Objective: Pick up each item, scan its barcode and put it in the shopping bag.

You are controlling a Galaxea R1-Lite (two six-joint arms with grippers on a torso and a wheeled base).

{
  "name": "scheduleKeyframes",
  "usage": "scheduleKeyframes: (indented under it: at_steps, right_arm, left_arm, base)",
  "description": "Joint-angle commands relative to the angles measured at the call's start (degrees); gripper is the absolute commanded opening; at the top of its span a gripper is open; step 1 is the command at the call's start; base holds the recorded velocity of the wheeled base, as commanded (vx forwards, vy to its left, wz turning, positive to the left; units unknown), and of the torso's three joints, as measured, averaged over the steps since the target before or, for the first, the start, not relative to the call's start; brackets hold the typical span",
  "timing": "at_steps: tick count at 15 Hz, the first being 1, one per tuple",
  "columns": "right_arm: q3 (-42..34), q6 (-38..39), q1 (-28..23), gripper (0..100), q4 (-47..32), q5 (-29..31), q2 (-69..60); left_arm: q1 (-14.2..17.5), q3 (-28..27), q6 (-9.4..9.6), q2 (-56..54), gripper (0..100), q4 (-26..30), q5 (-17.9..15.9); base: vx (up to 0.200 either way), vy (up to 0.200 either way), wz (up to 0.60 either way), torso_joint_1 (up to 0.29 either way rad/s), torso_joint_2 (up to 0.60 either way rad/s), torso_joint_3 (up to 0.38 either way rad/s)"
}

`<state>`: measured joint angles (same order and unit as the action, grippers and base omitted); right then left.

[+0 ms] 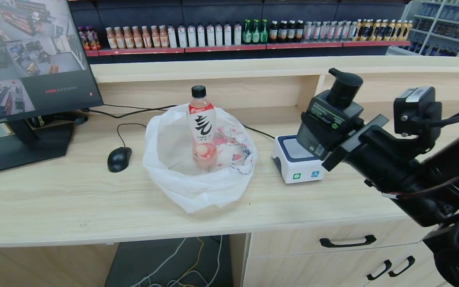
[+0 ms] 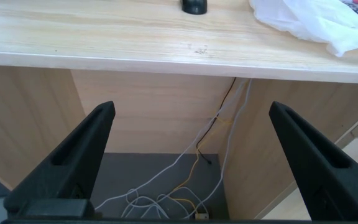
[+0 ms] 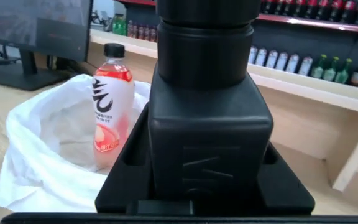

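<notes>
Left wrist view: left gripper [image 2: 191,118] wide open, holding nothing, low before the counter [image 2: 104,37] edge; cables [image 2: 166,196] trail in the recess beneath. Head view, right of frame: right gripper [image 1: 335,137] clamped on a tilted pump bottle [image 1: 333,111], just above the scanner [image 1: 293,163]. Centre: bag [image 1: 181,179] open on counter, pink bottle [image 1: 201,127] upright inside; right wrist view puts both beyond the pump bottle. Farther left: mouse [image 1: 118,158], then monitor [image 1: 26,59].
</notes>
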<state>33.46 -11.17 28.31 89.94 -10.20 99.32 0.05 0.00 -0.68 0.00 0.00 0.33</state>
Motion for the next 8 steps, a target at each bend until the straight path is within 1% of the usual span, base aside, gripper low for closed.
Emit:
scheduleKeyframes:
  at_steps: [1, 3, 4, 5, 6, 8]
  right_arm:
    - [6.18, -2.46, -0.45, 0, 0.06, -5.70, 7.65]
    - [14.35, -8.08, -2.91, 0, 0.06, -11.94, 11.95]
    - [16.20, -8.70, -3.17, 0, 0.06, -12.03, 12.30]
    - [18.48, -10.45, -3.17, 0, 0.06, -10.71, 13.97]
    - [18.92, -11.77, -3.26, 0, 0.06, -10.54, 14.68]
    - [19.10, -19.60, -4.05, 0, 0.06, -10.63, 15.91]
  left_arm:
    - [0.04, 0.00, -0.02, 0.00, 100, 0.00, 0.02]
    - [0.04, 0.00, -0.02, 0.00, 100, 0.00, 0.02]
    - [0.04, 0.00, -0.02, 0.00, 100, 0.00, 0.02]
    - [0.04, 0.00, -0.02, 0.00, 100, 0.00, 0.02]
    - [0.04, 0.00, -0.02, 0.00, 100, 0.00, 0.02]
    - [0.04, 0.00, -0.02, 0.00, 100, 0.00, 0.02]
  base:
    - [0.000, 0.000, 0.00, 0.000, 0.00, 0.000]
    - [0.000, 0.000, 0.00, 0.000, 0.00, 0.000]
    - [0.000, 0.000, 0.00, 0.000, 0.00, 0.000]
    - [0.000, 0.000, 0.00, 0.000, 0.00, 0.000]
    - [0.000, 0.000, 0.00, 0.000, 0.00, 0.000]
    - [0.000, 0.000, 0.00, 0.000, 0.00, 0.000]
